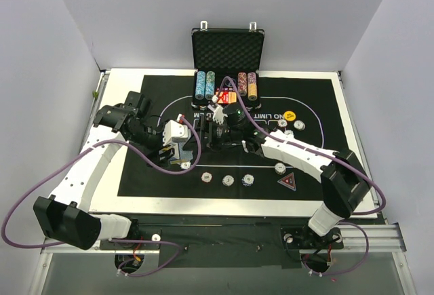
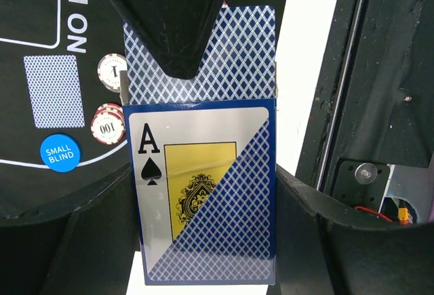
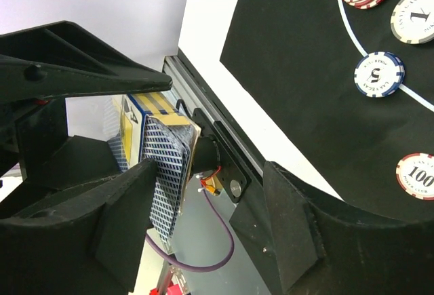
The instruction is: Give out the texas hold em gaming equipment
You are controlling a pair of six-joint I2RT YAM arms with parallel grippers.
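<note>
The blue, lattice-printed cardboard deck box, with an ace of spades and a yellow panel on its face, is held off the table near the middle-left of the mat. The left gripper is clamped on it, its matte black fingers tight against the box's two long edges. A stack of glossy playing cards with blue diamond-patterned backs and rounded corners sticks out of the open end of the box.

The right gripper meets this end. Its jaws stand apart with the cards between them. One angular black finger lies across the card backs and the other is on the far side. I cannot tell whether either one presses on the cards.

Beyond the box, a single face-down card lies flat on the mat. Near it are a round blue disc lettered SMALL BLIND, a red-and-white striped chip and a white chip.

In the top view, three more striped chips sit in a row along the near side. A black-red triangular marker lies to their right, and a round yellow disc lies farther back.

All of this lies on a black fabric mat with white printed lines and lettering. The mat is spread over a white table. At the far edge, a black case stands open with a ridged foam lid and columns of chips.
</note>
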